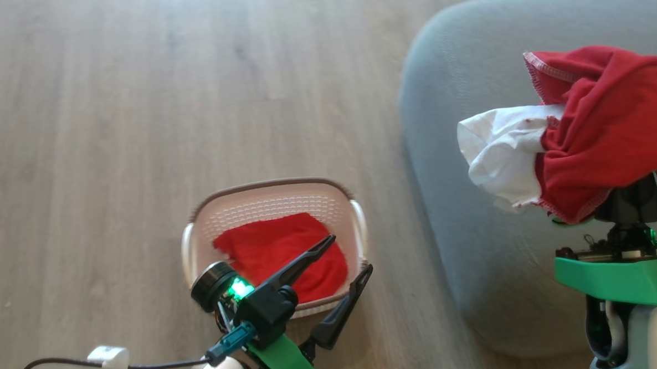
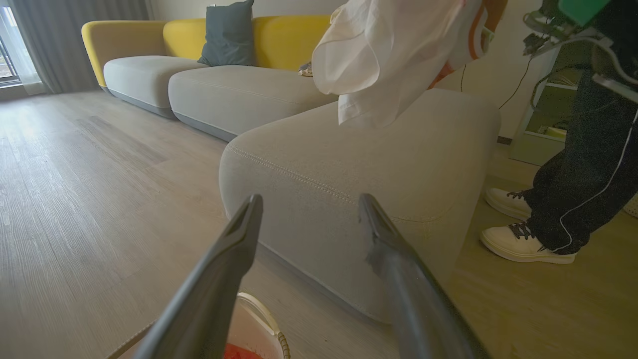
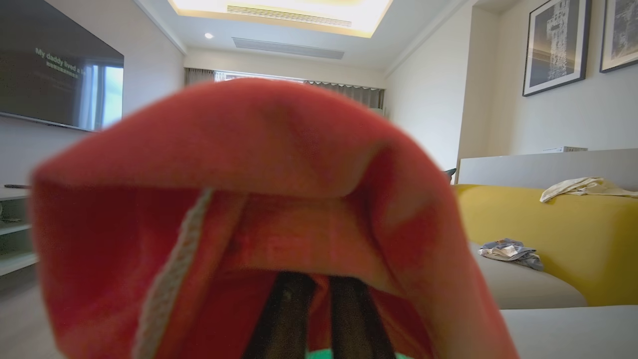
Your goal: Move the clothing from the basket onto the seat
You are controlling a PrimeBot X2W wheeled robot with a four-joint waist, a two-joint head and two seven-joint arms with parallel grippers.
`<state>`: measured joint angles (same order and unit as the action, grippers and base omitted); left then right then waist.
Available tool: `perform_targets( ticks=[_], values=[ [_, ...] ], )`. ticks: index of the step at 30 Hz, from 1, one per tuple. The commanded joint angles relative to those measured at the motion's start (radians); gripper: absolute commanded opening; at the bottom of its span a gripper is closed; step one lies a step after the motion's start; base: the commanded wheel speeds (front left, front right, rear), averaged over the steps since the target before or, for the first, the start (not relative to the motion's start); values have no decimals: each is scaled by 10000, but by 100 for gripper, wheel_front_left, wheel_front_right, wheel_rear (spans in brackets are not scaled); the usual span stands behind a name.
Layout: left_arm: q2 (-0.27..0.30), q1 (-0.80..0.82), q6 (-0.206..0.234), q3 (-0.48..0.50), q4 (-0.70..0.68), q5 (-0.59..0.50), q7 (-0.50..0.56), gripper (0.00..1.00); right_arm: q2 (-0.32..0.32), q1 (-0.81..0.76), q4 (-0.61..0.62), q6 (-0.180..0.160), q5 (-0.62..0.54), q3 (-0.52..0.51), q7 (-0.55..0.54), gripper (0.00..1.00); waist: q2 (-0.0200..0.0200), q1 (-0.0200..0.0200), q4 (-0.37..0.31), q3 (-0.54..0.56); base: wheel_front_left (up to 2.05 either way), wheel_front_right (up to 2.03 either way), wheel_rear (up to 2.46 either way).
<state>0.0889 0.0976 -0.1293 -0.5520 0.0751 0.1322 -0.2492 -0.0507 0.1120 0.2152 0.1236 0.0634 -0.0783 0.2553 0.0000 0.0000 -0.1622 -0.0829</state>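
Clothing (image 1: pixel 603 124) hangs pinched in the right tool (image 3: pixel 319 289) above the seat (image 1: pixel 461 74); left tool (image 1: pixel 351 252) spread over basket (image 1: pixel 273 185).

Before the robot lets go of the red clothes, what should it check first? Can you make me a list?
1. Grip: the right gripper is shut on the held garment, which is red with a white part. Ok.
2. Drop spot: the held garment hangs over the grey seat. Ok.
3. Garment touching the seat yet: cannot tell.
4. Left gripper ready: open, above the basket. Ok.
5. Basket emptied: a second red garment lies inside. Not ok.
6. Person out of the way: the person's shoe is on the floor beside the seat. Ok.
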Motion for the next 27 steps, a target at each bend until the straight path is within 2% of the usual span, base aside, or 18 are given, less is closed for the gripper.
perform_targets(
  ticks=[1,12,20,27],
  values=[
    [-54,278,-11,231,-423,-32,-126,100,3,283,449,71,90,137,65,0,0,0,-588,-120,0,0,0],
    [-14,398,-12,84,-653,-22,-126,100,4,-145,738,71,312,-492,65,0,0,0,-2047,-408,0,0,0],
    [-29,246,-13,-152,-726,-133,-126,100,4,-242,775,71,495,-558,65,0,0,0,-3085,-386,0,0,0],
    [-77,211,-13,-280,-706,-135,-126,100,4,-323,747,71,686,-678,65,0,0,0,-3458,-344,0,0,0]
  ],
)
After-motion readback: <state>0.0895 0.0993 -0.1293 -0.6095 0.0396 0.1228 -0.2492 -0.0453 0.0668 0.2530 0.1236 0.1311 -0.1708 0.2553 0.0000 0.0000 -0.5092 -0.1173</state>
